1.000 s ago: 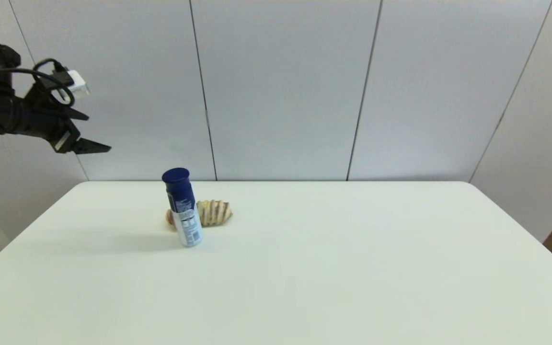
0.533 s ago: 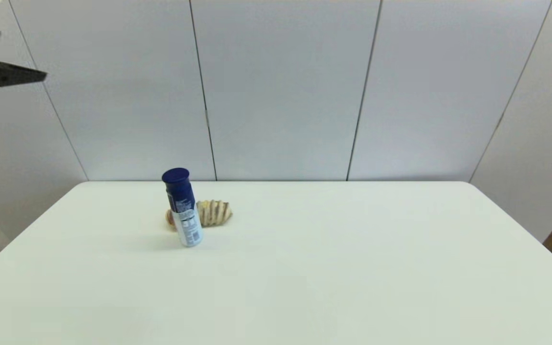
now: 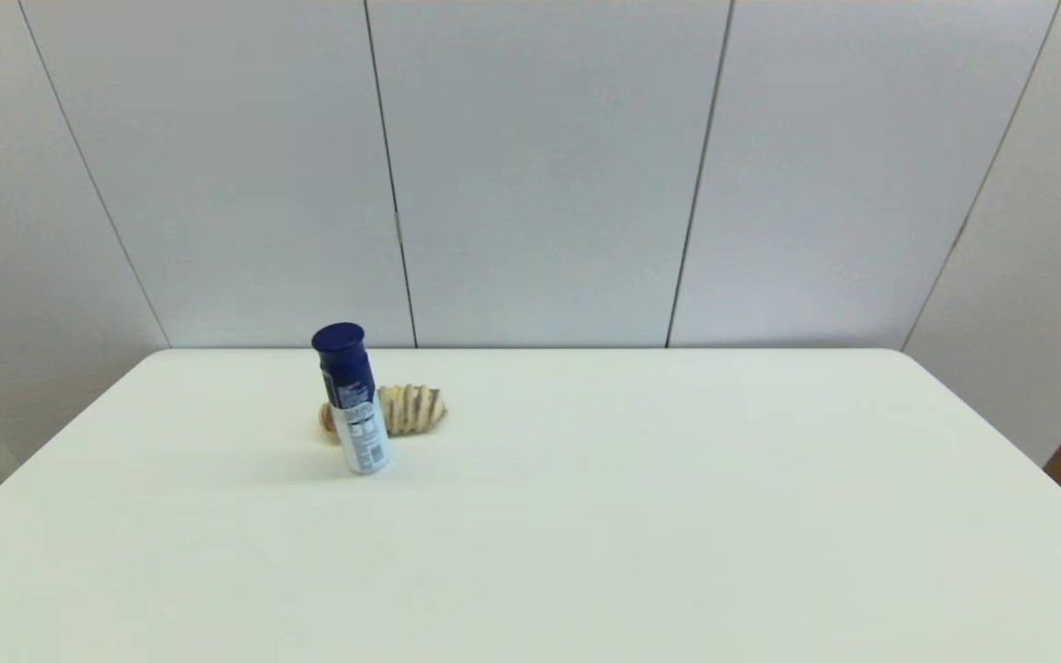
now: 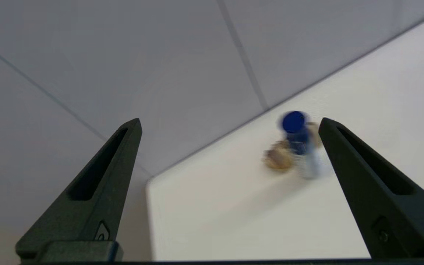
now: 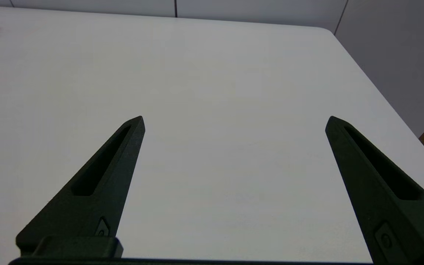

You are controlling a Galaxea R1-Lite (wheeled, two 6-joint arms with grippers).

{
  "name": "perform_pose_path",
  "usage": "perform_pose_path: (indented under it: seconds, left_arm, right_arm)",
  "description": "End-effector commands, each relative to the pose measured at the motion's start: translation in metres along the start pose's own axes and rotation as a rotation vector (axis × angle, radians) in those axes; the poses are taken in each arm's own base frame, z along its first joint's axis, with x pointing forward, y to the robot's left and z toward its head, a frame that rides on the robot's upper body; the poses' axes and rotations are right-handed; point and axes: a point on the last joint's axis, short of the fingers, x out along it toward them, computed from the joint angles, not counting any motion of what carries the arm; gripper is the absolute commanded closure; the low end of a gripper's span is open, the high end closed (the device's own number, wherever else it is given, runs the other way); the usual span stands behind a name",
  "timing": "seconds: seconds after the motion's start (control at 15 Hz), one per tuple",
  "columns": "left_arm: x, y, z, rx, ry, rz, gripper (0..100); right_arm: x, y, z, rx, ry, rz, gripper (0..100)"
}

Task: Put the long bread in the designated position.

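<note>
Long bread [image 3: 413,409] lies touching, apparently, the spray can's [image 3: 352,401] 2 o'clock side; both left gripper [image 4: 230,125] and right gripper [image 5: 234,123] spread, a careless reach risks toppling the can.

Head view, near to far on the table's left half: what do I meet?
Bare white table → blue-capped white spray can → striped tan oblong long bread behind it → far table edge, grey wall panels.

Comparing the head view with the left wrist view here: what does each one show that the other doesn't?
Only the head view shows the whole white table and the striped right end of the long bread, with no arm in sight. Only the left wrist view shows the left gripper, fingers spread wide, empty. Both show the blue-capped spray can standing in front of the bread.
</note>
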Motion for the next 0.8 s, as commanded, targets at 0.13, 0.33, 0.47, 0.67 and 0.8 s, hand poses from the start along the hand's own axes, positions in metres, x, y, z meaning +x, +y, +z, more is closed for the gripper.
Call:
perform_pose_path:
  seconds: [0.13, 0.33, 0.47, 0.67, 0.8]
  left_arm:
    - [-0.062, -0.058, -0.053, -0.09, -0.09, -0.101, 0]
    - [-0.074, -0.077, -0.085, -0.115, -0.091, -0.051, 0]
    - [-0.08, -0.091, -0.108, -0.128, -0.105, -0.039, 0]
    - [-0.08, -0.107, -0.139, -0.148, -0.135, -0.016, 0]
    - [-0.08, -0.116, -0.157, -0.18, -0.146, 0.035, 0]
  right_arm:
    - [0.0, 0.0, 0.0, -0.001, 0.002, 0.001, 0]
    - [0.0, 0.0, 0.0, -0.001, 0.002, 0.001, 0]
    - [0.0, 0.0, 0.0, -0.001, 0.002, 0.001, 0]
    - [0.0, 0.0, 0.0, -0.001, 0.002, 0.001, 0]
    - [0.0, 0.0, 0.0, -0.001, 0.002, 0.001, 0]
